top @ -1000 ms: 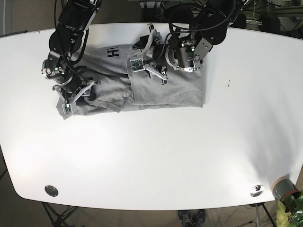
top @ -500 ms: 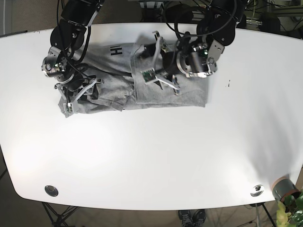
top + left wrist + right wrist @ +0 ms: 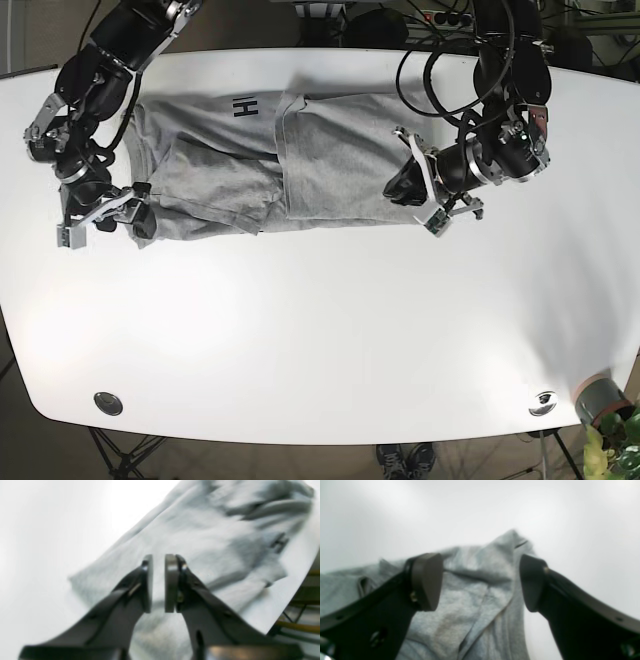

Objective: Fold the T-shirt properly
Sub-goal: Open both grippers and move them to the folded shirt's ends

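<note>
The grey T-shirt (image 3: 330, 170) lies partly folded at the back of the white table (image 3: 320, 330), its right half doubled over and black lettering near the collar. My left gripper (image 3: 400, 187) hovers over the shirt's right part. In the left wrist view it (image 3: 158, 560) is nearly shut with a narrow gap and nothing between the pads, the shirt (image 3: 200, 530) blurred beyond. My right gripper (image 3: 138, 208) is at the shirt's lower left corner. In the right wrist view it (image 3: 480, 580) is wide open, with a shirt corner (image 3: 475, 592) lying between the fingers.
A grey cup (image 3: 600, 398) and a plant stand at the table's front right corner. Two round metal fittings (image 3: 108, 403) (image 3: 543, 401) sit near the front edge. The table's back edge runs just behind the shirt.
My left gripper has moved right and forward across the folded part. My right arm has swung left to the shirt's lower left corner, and the left side of the shirt is less covered by the arm.
</note>
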Controlling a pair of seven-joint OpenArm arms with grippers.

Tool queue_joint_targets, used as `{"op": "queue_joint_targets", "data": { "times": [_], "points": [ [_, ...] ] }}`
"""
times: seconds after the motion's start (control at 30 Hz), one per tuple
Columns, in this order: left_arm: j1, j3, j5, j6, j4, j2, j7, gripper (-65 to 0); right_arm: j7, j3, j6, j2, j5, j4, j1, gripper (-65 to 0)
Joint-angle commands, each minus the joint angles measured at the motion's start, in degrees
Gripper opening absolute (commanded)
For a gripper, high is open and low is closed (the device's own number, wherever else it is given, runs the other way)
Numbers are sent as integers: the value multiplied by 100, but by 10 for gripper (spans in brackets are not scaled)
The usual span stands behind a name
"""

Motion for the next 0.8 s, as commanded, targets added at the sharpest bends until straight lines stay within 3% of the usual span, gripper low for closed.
{"op": "queue_joint_targets", "data": {
  "times": [0.0, 0.17, 0.3, 0.47, 0.63, 0.77],
  "points": [
    [-49, -146, -116, -14, -169, -31, -106, -610, -145, 302, 34, 368, 1023, -416, 104, -162],
    [-14, -234, -98, -14, -547, -31, -115, -610, -242, 619, -18, 790, 1981, -1365, 87, -160],
    [4, -217, -81, -14, -890, -31, -132, -608, -242, 680, -18, 1054, 2043, -1892, 60, -160],
    [-14, -199, -28, -14, -1400, -145, -299, -608, -233, 672, -18, 1186, 2043, -1980, -151, -160],
    [-119, 152, 245, -14, -1919, -435, -959, -608, -233, 654, -18, 1177, 2043, -1998, -388, -162],
    [-269, 249, 262, -14, -2059, -506, -1038, -608, -268, 628, -10, 993, 2069, -1963, -608, -162]
  ]
}}
